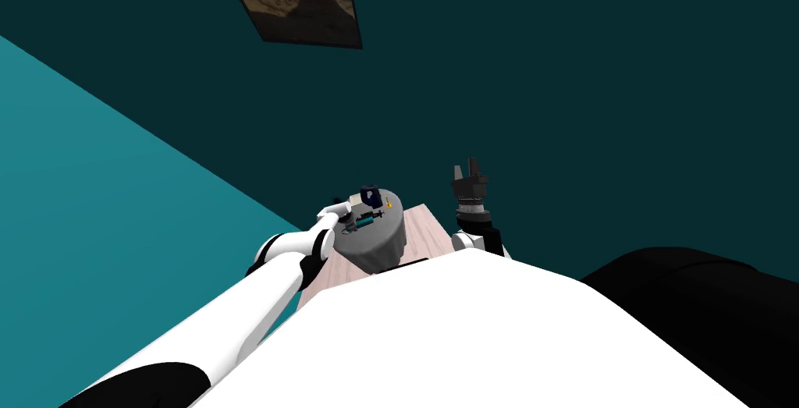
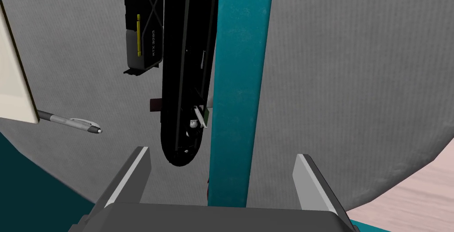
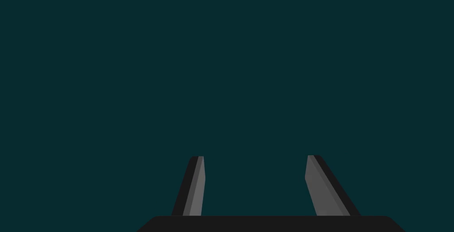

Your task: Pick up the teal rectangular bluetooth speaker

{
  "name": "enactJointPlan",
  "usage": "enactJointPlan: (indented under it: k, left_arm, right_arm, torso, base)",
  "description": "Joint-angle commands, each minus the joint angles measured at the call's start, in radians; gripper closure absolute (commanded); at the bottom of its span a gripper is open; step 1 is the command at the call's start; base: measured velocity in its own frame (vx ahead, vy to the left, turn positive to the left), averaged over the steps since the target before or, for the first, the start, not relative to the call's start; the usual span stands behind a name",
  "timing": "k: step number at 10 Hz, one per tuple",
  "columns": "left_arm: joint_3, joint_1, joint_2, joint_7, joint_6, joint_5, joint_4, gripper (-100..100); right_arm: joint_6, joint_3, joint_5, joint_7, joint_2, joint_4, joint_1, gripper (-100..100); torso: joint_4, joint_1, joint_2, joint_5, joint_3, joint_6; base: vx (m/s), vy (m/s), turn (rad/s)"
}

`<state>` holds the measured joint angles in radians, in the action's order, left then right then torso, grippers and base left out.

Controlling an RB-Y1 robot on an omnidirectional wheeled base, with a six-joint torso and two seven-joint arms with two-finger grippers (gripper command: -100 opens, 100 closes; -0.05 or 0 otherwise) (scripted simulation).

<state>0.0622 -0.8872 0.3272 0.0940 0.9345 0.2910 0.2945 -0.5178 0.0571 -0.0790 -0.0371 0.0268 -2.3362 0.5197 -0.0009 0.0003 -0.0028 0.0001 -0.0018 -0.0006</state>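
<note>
The teal rectangular speaker (image 2: 237, 87) lies as a long bar on a round grey tabletop (image 2: 354, 87). In the head view the speaker (image 1: 365, 226) is a small teal strip on the round top (image 1: 382, 247). My left gripper (image 2: 221, 174) hangs open just above it. The speaker's near end lies between the two fingers (image 2: 135, 176), clear of both. In the head view the left gripper (image 1: 348, 220) sits at the round top's left edge. My right gripper (image 1: 468, 173) is raised to the right of the table, open and empty (image 3: 256, 174).
A long black object (image 2: 184, 74) lies right beside the speaker. Past it are a graphics card (image 2: 142, 29), a pen (image 2: 73, 123) and a cream slab (image 2: 13, 65). A dark blue object (image 1: 371, 194) stands at the back. The round top rests on a pale wooden surface (image 1: 427, 232).
</note>
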Motion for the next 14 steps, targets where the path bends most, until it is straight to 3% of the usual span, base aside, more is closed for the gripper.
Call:
enactJointPlan:
  k: [1, 3, 7, 8, 9, 13, 14]
  left_arm:
    - [-0.009, 0.036, -0.006, 0.013, 0.036, -0.003, 0.050, -100]
    - [-0.009, 0.036, -0.006, 0.013, 0.036, -0.003, 0.014, -100]
    - [-0.009, 0.036, -0.006, 0.013, 0.036, -0.003, 0.106, -100]
    - [-0.009, 0.036, -0.006, 0.013, 0.036, -0.003, 0.078, -100]
    - [-0.008, 0.059, -0.015, 0.015, 0.014, -0.009, 0.087, -100]
    - [-0.006, 0.080, -0.024, 0.014, -0.015, -0.014, 0.079, -100]
    - [-0.008, 0.085, -0.023, 0.018, 0.003, -0.015, 0.102, -100]
  right_arm:
    - [0.000, 0.000, 0.000, 0.000, 0.000, 0.000, 0.000, 0]
    - [0.000, 0.000, 0.000, 0.000, 0.000, 0.000, 0.000, 0]
    - [0.000, 0.000, 0.000, 0.000, 0.000, 0.000, 0.000, 0]
    - [0.000, 0.000, 0.000, 0.000, 0.000, 0.000, 0.000, 0]
    - [0.000, 0.000, 0.000, 0.000, 0.000, 0.000, 0.000, 0]
    - [0.000, 0.000, 0.000, 0.000, 0.000, 0.000, 0.000, 0]
    - [0.000, 0.000, 0.000, 0.000, 0.000, 0.000, 0.000, 0]
  torso:
    - [0.000, 0.000, 0.000, 0.000, 0.000, 0.000]
    - [0.001, 0.001, 0.003, 0.000, 0.002, 0.000]
    - [0.001, 0.001, 0.004, 0.000, 0.002, 0.000]
    - [0.001, 0.000, 0.003, 0.000, 0.002, 0.000]
    - [0.001, 0.000, 0.004, 0.000, 0.002, 0.000]
    - [0.001, 0.001, 0.003, 0.000, 0.002, 0.000]
    - [0.001, 0.000, 0.003, 0.000, 0.002, 0.000]
  base:
    - [0.008, -0.003, 0.008]
    - [-0.004, 0.005, -0.015]
    - [0.000, 0.000, 0.000]
    - [0.000, 0.000, 0.000]
    - [0.004, -0.005, 0.015]
    - [0.002, -0.003, 0.008]
    - [0.000, 0.000, 0.000]
